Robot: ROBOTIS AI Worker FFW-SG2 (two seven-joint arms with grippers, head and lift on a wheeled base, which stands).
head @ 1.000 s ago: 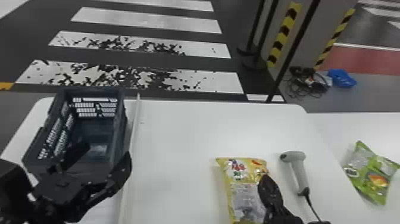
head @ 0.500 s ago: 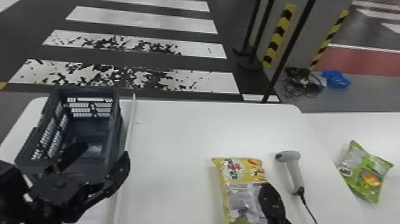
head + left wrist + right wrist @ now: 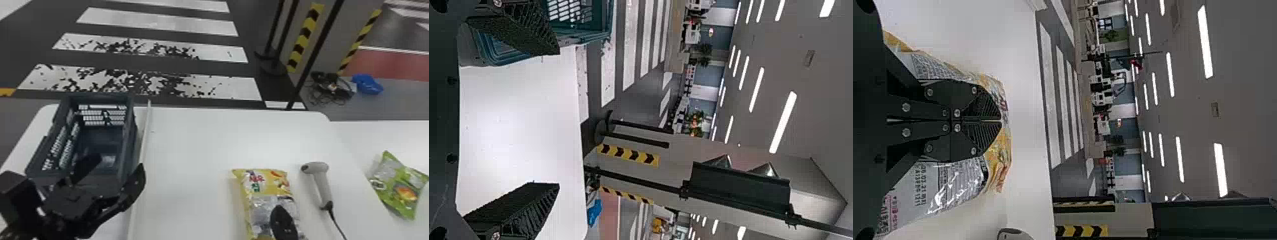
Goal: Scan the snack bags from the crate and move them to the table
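In the head view my left gripper point(image 3: 118, 162) stands open over the near part of the dark crate point(image 3: 129, 137), one finger above its inside and the other by its right wall. The left wrist view shows the same gripper point(image 3: 556, 118) with nothing between its fingers. A yellow and silver snack bag point(image 3: 265, 185) lies flat on the white table, right of centre. My right gripper point(image 3: 282, 223) is over its near part; in the right wrist view this gripper point(image 3: 1001, 121) is shut, fingers together over the bag point(image 3: 960, 182). A grey scanner point(image 3: 323, 185) lies right of the bag.
A green snack bag point(image 3: 403, 188) lies on the surface at the far right. A thin raised strip point(image 3: 140, 153) runs along the table point(image 3: 191, 140) beside the crate. The scanner's cable trails to the near edge.
My right gripper has shifted slightly back toward the robot and a little left over the yellow bag. The left gripper, the crate and the bags look unmoved apart from a slight sway of the head view.
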